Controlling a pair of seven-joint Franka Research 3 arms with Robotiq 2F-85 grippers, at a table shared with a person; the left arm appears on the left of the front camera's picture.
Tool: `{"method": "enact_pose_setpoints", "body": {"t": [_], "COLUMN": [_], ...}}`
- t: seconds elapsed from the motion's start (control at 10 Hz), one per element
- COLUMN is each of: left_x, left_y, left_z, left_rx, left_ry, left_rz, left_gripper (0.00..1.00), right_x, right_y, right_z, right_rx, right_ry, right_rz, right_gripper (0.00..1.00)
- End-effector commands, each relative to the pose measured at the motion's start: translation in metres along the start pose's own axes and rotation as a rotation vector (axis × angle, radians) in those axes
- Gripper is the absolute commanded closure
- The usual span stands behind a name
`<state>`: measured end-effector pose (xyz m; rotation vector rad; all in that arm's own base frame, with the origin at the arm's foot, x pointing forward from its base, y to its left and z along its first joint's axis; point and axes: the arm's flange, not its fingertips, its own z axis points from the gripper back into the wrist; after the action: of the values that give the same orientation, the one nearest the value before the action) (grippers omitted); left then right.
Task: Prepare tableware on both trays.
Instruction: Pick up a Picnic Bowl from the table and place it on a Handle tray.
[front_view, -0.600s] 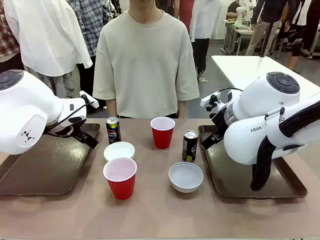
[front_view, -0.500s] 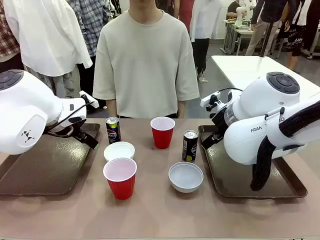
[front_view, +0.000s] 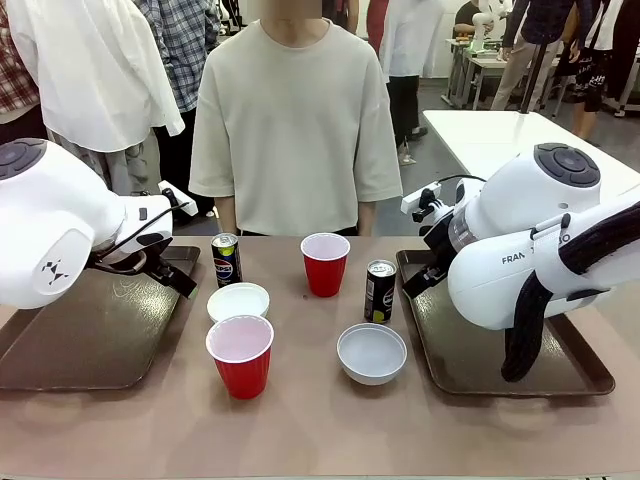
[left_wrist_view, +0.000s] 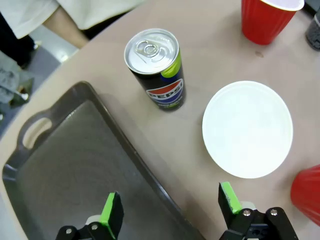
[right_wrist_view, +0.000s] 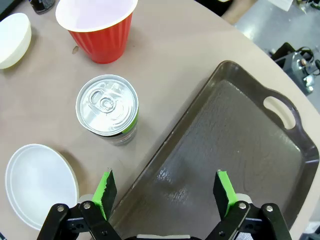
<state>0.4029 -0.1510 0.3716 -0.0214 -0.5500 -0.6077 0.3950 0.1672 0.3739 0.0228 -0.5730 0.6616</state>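
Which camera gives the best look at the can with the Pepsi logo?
The left wrist view: the Pepsi can stands close, its silver top, pull tab and logo plain, beside the tray. The front view shows it small, upright, logo facing the camera. The right wrist view's close one is the other can.

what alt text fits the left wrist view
The open left gripper hovers over the rim of a brown tray. Beyond it, off the tray, stand a black can and a white bowl, with a red cup at the top edge and a second cup at the right.
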Motion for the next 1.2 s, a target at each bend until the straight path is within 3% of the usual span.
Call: {"method": "enact_pose_setpoints", "body": {"t": [0.0, 0.4, 0.6, 0.8, 1.0, 1.1], "left_x": [0.000, 0.000, -0.024, -0.045, -0.059, -0.061], "left_y": [0.000, 0.000, -0.020, -0.028, -0.039, -0.038], "left_z": [0.000, 0.000, 0.076, 0.140, 0.167, 0.167], "left_rx": [0.000, 0.000, 0.031, 0.005, -0.044, 0.089], "left_ry": [0.000, 0.000, 0.076, 0.170, 0.237, 0.139], "left_rz": [0.001, 0.000, -0.016, -0.043, -0.049, -0.073], "left_gripper": [0.00, 0.00, 0.00, 0.00, 0.00, 0.00], "right_x": [0.000, 0.000, -0.006, -0.020, -0.044, -0.043], "right_y": [0.000, 0.000, 0.036, 0.071, 0.095, 0.101], "right_z": [0.000, 0.000, 0.063, 0.123, 0.161, 0.162], "right_rx": [0.000, 0.000, -0.112, -0.190, -0.153, -0.338], "right_ry": [0.000, 0.000, 0.141, 0.142, 0.177, 0.087], "right_rz": [0.000, 0.000, -0.033, -0.049, -0.099, -0.109], "right_gripper": [0.00, 0.00, 0.00, 0.00, 0.00, 0.00]}}
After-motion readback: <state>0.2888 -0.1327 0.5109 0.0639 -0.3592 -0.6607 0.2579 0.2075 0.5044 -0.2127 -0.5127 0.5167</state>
